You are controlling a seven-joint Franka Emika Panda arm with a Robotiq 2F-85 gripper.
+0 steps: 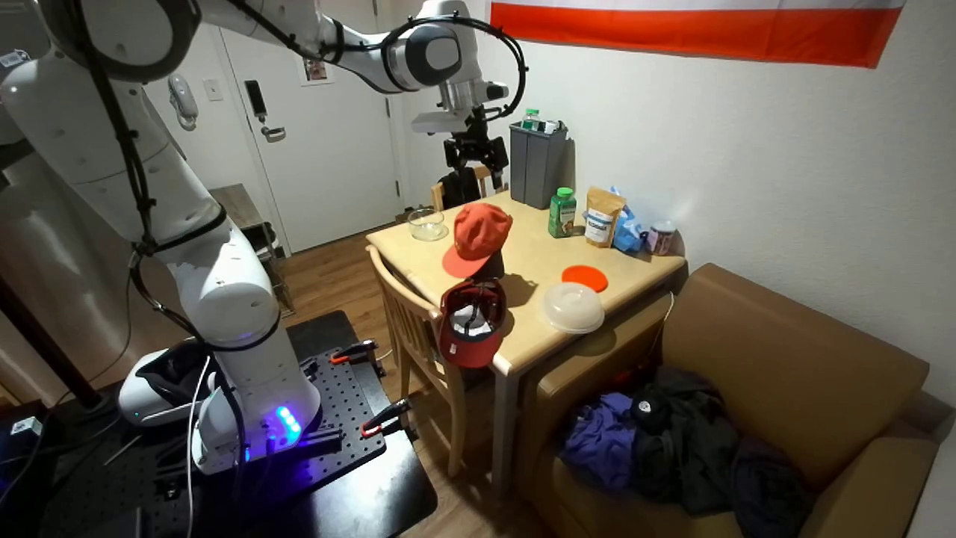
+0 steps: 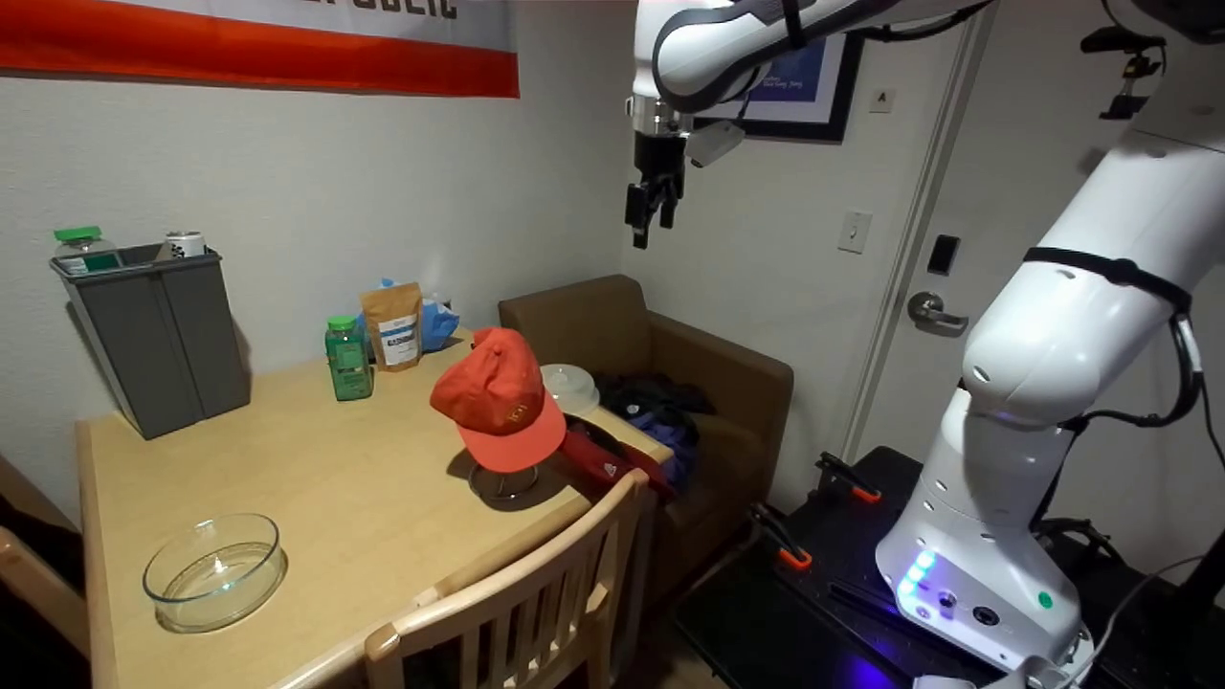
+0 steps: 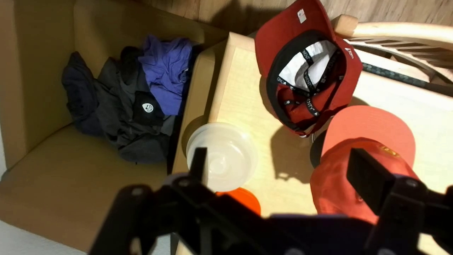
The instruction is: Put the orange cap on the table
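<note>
The orange cap (image 1: 482, 228) sits crown up on a small dark stand with a wire ring base, on the light-wood table (image 1: 534, 250). It also shows in an exterior view (image 2: 500, 388) and at the right of the wrist view (image 3: 334, 180), partly behind a finger. Its brim tilts down towards the chair side. My gripper (image 1: 476, 172) is open and empty, high above the table and apart from the cap; it also shows in an exterior view (image 2: 653, 232). In the wrist view my fingers (image 3: 277, 156) are wide apart with the lid, orange dish and caps below.
A dark red cap (image 3: 345, 85) lies upside down at the table edge beside the stand. A translucent lid (image 1: 573, 307), flat orange dish (image 1: 585, 278), glass bowl (image 2: 215, 574), green bottle (image 1: 562, 213), brown pouch (image 1: 602, 217) and tall grey bin (image 1: 536, 164) stand on the table. A chair (image 2: 536, 565) adjoins it.
</note>
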